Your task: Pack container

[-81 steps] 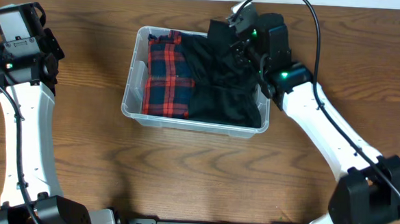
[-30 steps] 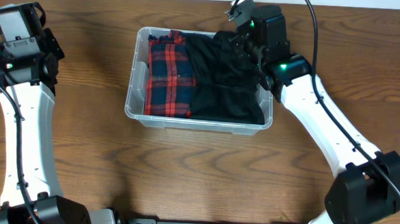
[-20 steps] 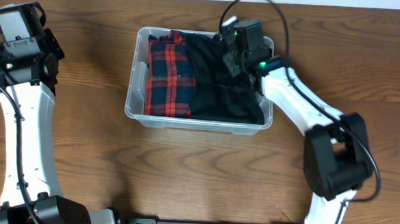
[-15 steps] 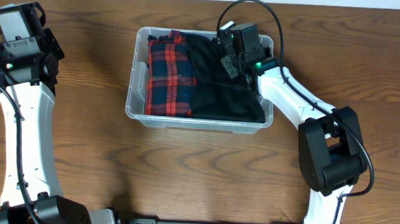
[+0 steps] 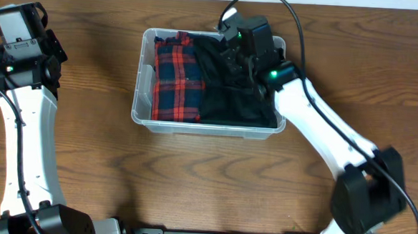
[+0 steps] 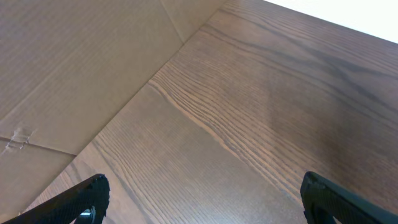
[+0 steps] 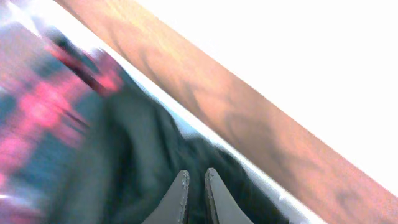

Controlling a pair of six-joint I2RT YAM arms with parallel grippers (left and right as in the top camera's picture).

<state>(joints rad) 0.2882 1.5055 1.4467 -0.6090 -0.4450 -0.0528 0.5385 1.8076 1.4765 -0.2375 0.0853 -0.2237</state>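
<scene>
The container (image 5: 139, 117) is a clear plastic bin on the wooden table. Inside it a red plaid garment (image 5: 175, 76) lies on the left and a black garment (image 5: 235, 100) on the right. My right gripper (image 5: 235, 55) hovers over the back part of the black garment. In the blurred right wrist view its fingers (image 7: 193, 179) are closed together, with nothing seen between them, above the black garment (image 7: 137, 162) near the container rim (image 7: 189, 121). My left gripper (image 6: 202, 199) is open and empty over bare table, far left of the container.
The left arm (image 5: 26, 57) stands at the table's far left. A cardboard surface (image 6: 74, 68) lies beyond the table edge in the left wrist view. The right arm (image 5: 323, 130) reaches over the container's right rim.
The right gripper moved from the container's back right corner leftwards over the black garment. The black cloth that hung at that corner now lies inside. The left arm has not moved.
</scene>
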